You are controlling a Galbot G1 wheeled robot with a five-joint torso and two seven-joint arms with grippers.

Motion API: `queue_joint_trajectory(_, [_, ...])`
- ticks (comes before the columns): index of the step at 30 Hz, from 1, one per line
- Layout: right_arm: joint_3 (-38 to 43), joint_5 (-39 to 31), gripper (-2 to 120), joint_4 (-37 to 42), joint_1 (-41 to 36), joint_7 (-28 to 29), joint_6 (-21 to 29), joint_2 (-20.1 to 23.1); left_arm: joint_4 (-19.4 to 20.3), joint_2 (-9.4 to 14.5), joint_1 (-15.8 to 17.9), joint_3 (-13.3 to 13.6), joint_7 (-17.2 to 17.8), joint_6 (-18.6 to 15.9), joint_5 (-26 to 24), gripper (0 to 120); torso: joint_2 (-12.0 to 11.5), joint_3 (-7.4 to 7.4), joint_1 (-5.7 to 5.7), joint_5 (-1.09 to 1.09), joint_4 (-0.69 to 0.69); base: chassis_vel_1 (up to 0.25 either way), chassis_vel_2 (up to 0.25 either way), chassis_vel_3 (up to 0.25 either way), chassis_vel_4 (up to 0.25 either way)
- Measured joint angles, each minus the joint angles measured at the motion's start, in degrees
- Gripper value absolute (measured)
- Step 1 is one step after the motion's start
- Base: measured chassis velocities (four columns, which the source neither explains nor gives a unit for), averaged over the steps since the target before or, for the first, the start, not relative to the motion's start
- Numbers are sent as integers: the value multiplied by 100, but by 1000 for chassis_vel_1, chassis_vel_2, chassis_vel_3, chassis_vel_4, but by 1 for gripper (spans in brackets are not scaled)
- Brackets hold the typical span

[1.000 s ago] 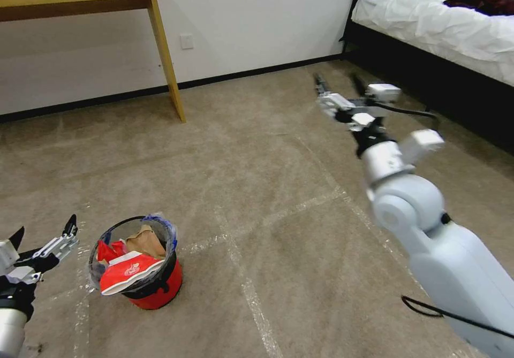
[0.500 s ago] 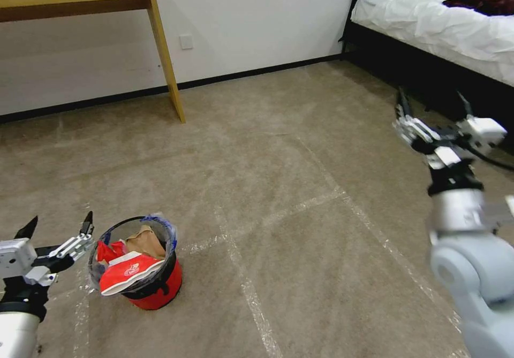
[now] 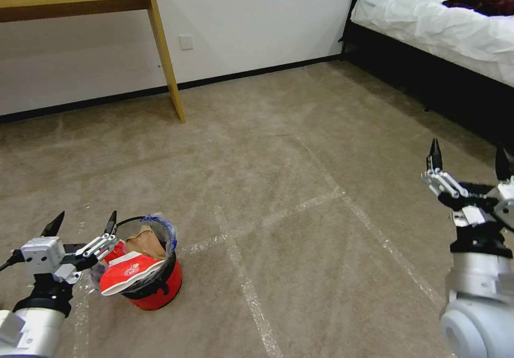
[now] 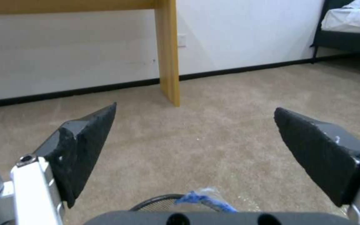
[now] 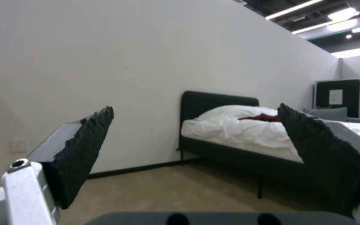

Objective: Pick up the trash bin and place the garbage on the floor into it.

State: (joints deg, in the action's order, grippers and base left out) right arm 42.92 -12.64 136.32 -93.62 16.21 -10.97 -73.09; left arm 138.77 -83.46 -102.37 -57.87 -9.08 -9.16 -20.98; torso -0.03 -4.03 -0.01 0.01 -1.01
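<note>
Now: L tool (image 3: 83, 223) spread, just beside trash bin (image 3: 147, 288) rim.
Bin lies to its right, nearer L arm; R tool (image 3: 467, 165) spread, well apart.

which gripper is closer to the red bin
The left gripper, open, right beside the trash bin and overlapping its rim. The right gripper, also open, hangs far across the floor.

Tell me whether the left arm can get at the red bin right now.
Probably yes: the left end effector hangs open right beside the bin, near its rim, with nothing between them.
</note>
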Motion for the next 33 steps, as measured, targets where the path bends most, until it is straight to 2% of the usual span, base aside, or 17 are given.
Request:
queue_joint_trajectory(7, [-93,216,100,-161,-98,17,-70,-78,-56,-45,41,62,56,-18,13,100,0,0,0,0,1,0,0,0,0])
queue_joint_trajectory(13, [-241,243,100,-279,-117,-6,-85,-8,-54,-42,29,-30,95,-27,-26,100,0,0,1,0,1,0,0,0,0])
queue_joint_trajectory(33, [-258,222,100,-287,-102,-15,-79,9,-48,-41,21,-45,102,-38,-37,100,0,-1,1,0,1,0,0,0,0])
